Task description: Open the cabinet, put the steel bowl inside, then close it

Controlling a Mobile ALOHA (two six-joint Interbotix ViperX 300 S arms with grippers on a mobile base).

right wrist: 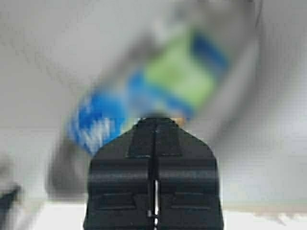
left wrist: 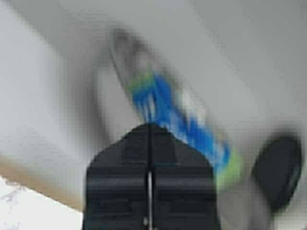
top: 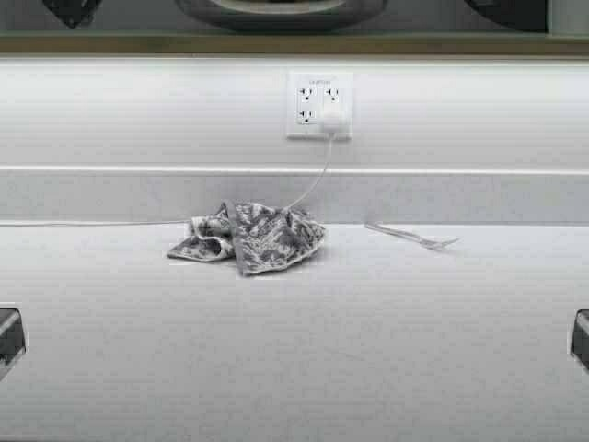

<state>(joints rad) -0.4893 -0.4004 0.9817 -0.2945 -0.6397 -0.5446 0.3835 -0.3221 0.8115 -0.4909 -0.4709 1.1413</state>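
Up front in the high view, a pale grey countertop (top: 294,350) stretches across, backed by a low raised ledge and a white wall. I take the white outlet plate (top: 319,106) on that wall as my landmark. A white plug sits in its lower right socket, and a thin white cord (top: 313,184) drops from it to the counter, then runs off toward my left. Below the outlet and slightly to my left, a crumpled grey patterned cloth (top: 250,238) lies on the counter. Below the outlet to my right, a clear plastic fork (top: 411,237) lies flat, apart from the cloth. Directly above the outlet, past a tan wooden edge of the cabinet (top: 294,43), the underside of the steel bowl (top: 281,11) shows at the top border of the view.

Next, the left wrist view: my left gripper (left wrist: 149,132) has its dark fingers pressed together, nothing between them. Beyond it is a blurred curved shiny bowl with blue and green printed packaging in it.

Last, the right wrist view: my right gripper (right wrist: 155,125) is likewise closed tight on nothing, facing the same blurred, blue-and-green printed packaging.
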